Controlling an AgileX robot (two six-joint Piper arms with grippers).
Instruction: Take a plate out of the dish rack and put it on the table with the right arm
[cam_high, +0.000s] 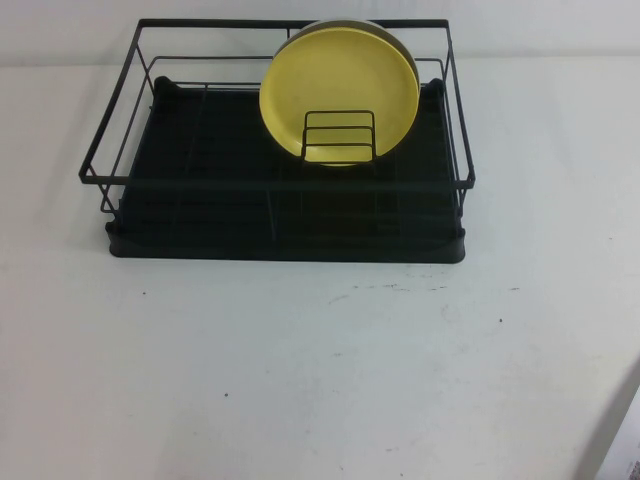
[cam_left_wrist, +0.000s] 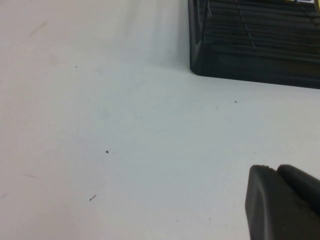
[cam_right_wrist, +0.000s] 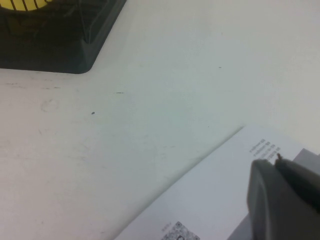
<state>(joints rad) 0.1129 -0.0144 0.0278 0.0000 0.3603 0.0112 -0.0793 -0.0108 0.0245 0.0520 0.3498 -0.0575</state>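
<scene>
The yellow plate (cam_high: 335, 85) stands upright in the small wire plate holder (cam_high: 339, 137) at the back right of the black dish rack (cam_high: 285, 215). A sliver of the plate also shows in the right wrist view (cam_right_wrist: 22, 4). Neither arm shows in the high view. My right gripper (cam_right_wrist: 276, 160) is shut and empty over a white paper sheet, well away from the rack's corner (cam_right_wrist: 55, 45). My left gripper (cam_left_wrist: 276, 170) is shut and empty above the white table (cam_left_wrist: 100, 125), short of the rack's other front corner (cam_left_wrist: 255, 55).
A grey plate's rim (cam_high: 350, 21) shows just behind the yellow plate. A white printed paper sheet (cam_right_wrist: 215, 190) lies on the table at the front right, also seen in the high view (cam_high: 622, 430). Bare white table (cam_high: 300, 380) spreads in front of the rack.
</scene>
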